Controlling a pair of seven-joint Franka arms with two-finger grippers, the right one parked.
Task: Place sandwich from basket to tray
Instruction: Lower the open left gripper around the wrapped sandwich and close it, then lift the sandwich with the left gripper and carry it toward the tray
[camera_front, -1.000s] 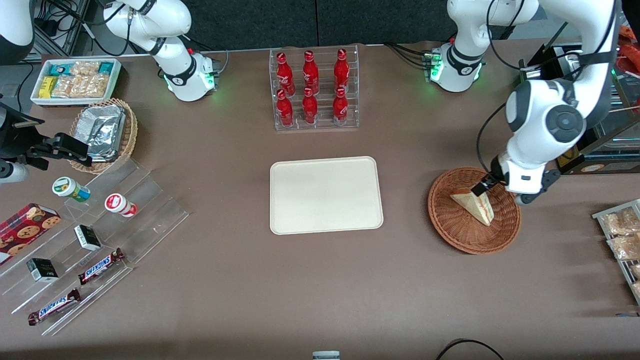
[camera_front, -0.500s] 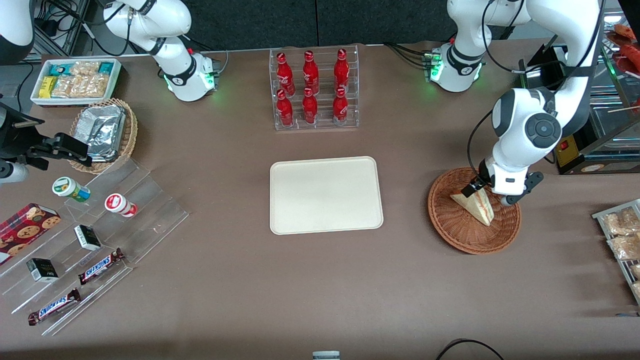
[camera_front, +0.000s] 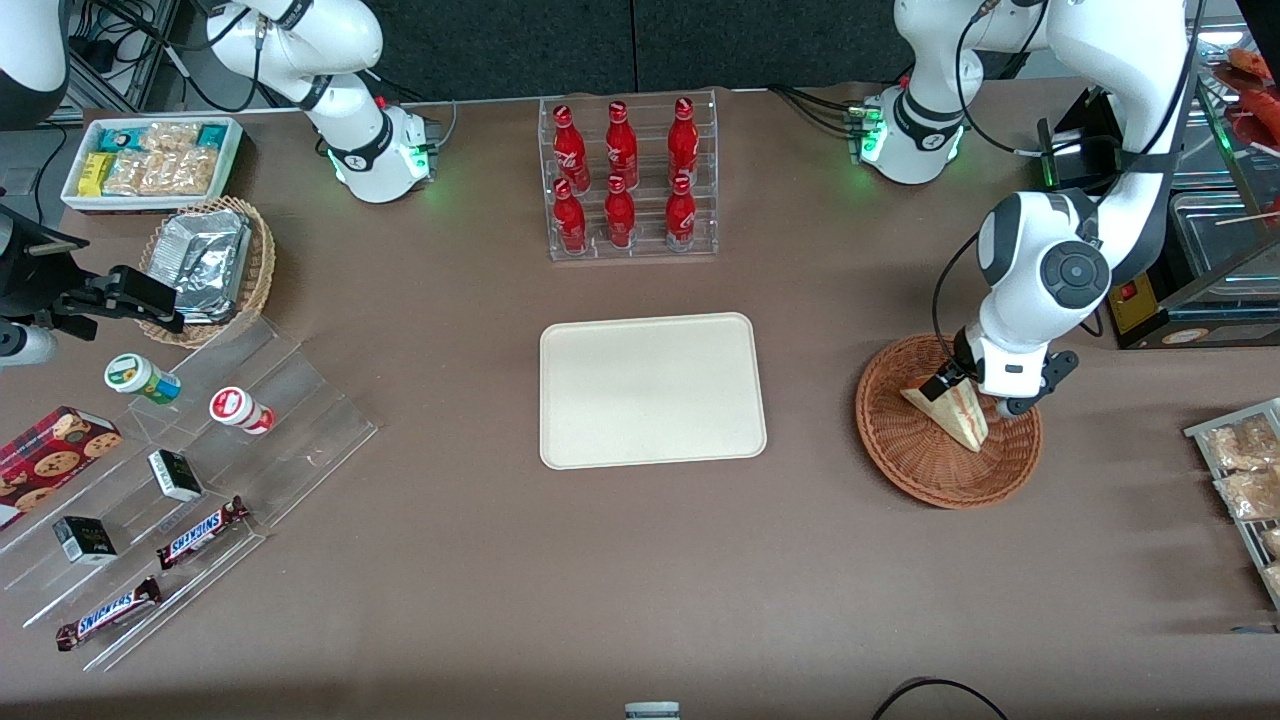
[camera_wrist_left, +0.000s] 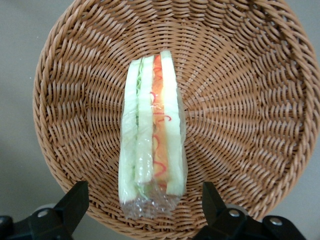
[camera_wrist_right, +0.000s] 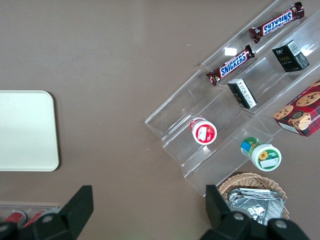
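Tray (camera_front: 652, 390): centre of the front frame, bare, well apart from the basket.
Basket (camera_front: 947, 422): right of centre in the front frame, on the table toward the working arm's end.
Sandwich (camera_wrist_left: 151, 135): in the basket, standing on edge, filling stripe up, film-wrapped.
Gripper (camera_front: 968, 392): low over the basket, fingers spread wide, one on each side of the sandwich, neither touching it.
Step, as we judge it: descend squarely, close on the flat bread faces, squeeze gently so the soft wedge neither crushes nor slips in its wrap.
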